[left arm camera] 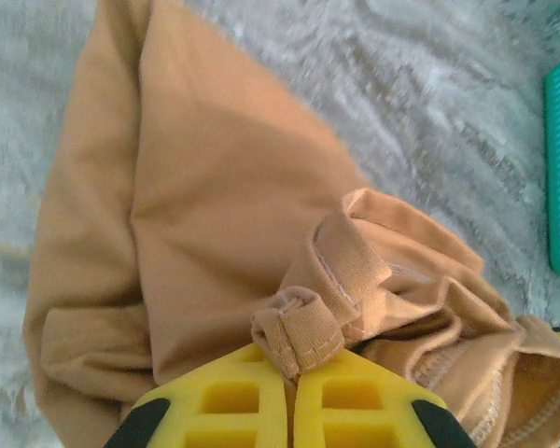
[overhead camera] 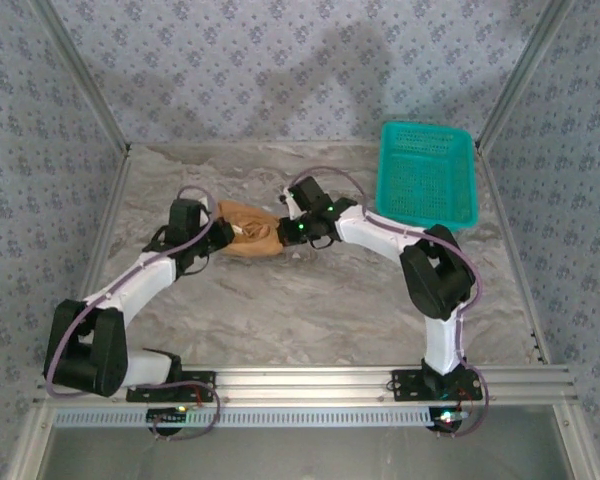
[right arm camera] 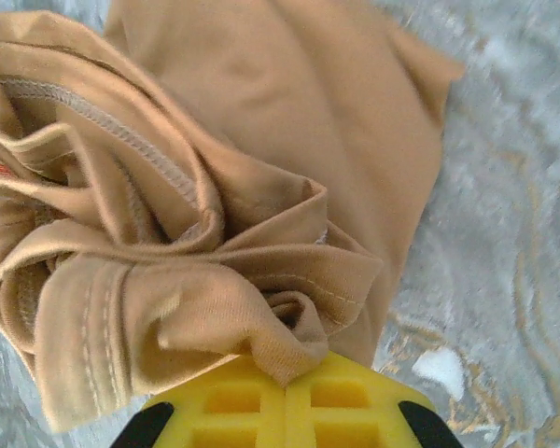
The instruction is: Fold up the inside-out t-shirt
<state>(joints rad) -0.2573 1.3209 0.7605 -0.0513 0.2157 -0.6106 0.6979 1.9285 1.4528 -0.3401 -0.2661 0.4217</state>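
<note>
Near the middle of the grey marbled worktop (overhead camera: pixel 310 310), a little toward 11 o'clock, the tan soft-fabric t-shirt (overhead camera: pixel 248 232) lies as a crumpled bundle with its seam stitching showing. The left tool (left arm camera: pixel 291 373) is clenched on a small rolled tab of hem at the bundle's 9 o'clock side. The right tool (right arm camera: pixel 287 378) is clenched on a thin pinch of cloth at 3 o'clock. The teal plastic mesh basket (overhead camera: pixel 428 172) stands well apart at 2 o'clock.

The step in hand looks like opening the bundle out before any fold. To do it well, lift both pinches together, then draw them evenly toward 9 and 3 o'clock, so the cloth hangs and unrolls rather than dragging. The right pinch seems to take only a thin bit of cloth. If the shirt won't spread, that side probably needs regripping.
</note>
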